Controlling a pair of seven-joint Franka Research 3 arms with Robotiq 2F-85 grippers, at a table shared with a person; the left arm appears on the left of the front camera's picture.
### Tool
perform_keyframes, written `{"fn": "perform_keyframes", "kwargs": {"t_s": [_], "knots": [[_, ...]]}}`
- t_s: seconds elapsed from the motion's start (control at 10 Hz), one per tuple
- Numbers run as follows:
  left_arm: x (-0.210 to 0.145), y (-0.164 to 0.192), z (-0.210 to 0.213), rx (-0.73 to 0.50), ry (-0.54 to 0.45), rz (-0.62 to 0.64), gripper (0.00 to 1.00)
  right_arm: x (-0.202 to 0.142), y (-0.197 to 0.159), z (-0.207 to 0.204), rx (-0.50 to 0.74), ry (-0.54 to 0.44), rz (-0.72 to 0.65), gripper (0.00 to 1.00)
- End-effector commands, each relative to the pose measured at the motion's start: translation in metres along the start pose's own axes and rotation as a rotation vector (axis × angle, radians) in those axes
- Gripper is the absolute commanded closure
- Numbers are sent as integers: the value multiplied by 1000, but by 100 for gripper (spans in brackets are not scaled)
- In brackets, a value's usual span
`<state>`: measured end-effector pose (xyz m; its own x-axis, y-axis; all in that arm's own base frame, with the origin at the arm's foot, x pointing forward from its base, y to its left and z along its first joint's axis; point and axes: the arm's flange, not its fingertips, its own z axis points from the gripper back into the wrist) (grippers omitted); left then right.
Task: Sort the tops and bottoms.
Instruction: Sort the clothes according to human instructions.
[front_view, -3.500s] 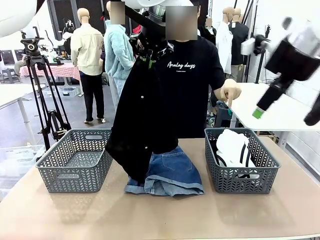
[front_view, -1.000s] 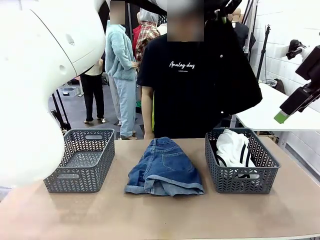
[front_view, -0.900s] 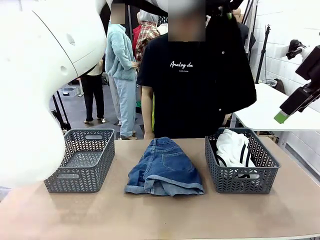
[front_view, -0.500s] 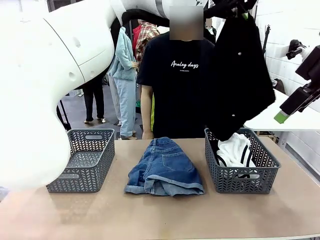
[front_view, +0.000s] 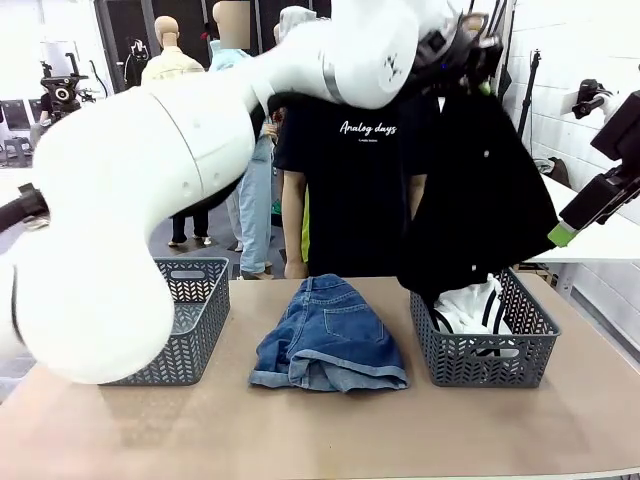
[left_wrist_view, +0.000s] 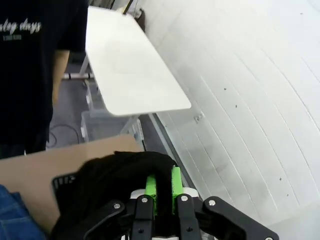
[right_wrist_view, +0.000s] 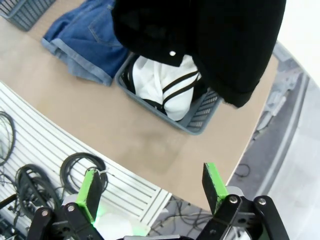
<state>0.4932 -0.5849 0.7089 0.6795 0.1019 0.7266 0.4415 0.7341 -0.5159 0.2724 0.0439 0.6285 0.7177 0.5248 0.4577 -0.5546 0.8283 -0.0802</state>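
While my left arm is reaching across the middle of the table (front_view: 330, 435), my left gripper (left_wrist_view: 162, 186) is clamping a fold of the black top (front_view: 482, 205), with the green pads pressed close on the bunched fabric. The top is dangling high on my right side, and its lower edge is hanging down to the rim of the right basket (front_view: 480, 366), just over the white garment (front_view: 462, 300) with black stripes that is lying inside. I am keeping my right gripper (right_wrist_view: 152, 186) off to the far right, up off the table, its fingers spread wide with nothing between them. The denim shorts (front_view: 330, 345) are lying folded flat on the table between the right basket and the left basket (front_view: 190, 335). A person (front_view: 360, 180) in a black T-shirt is standing at the far side.
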Motion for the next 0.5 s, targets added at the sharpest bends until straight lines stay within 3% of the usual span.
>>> {"fn": "perform_keyframes", "kwargs": {"t_s": [0.0, 0.3, 0.4], "knots": [[14, -15, -28, -4, 45, 103, 100, -1, 0, 0, -4, 12, -2, 0], [-14, 10, -39, 39, 107, 210, 100, -1, 0, 0, -4, 12, -2, 0], [-4, 11, -22, 129, 25, 150, 100, -1, 0, 0, -4, 12, -2, 0]]}}
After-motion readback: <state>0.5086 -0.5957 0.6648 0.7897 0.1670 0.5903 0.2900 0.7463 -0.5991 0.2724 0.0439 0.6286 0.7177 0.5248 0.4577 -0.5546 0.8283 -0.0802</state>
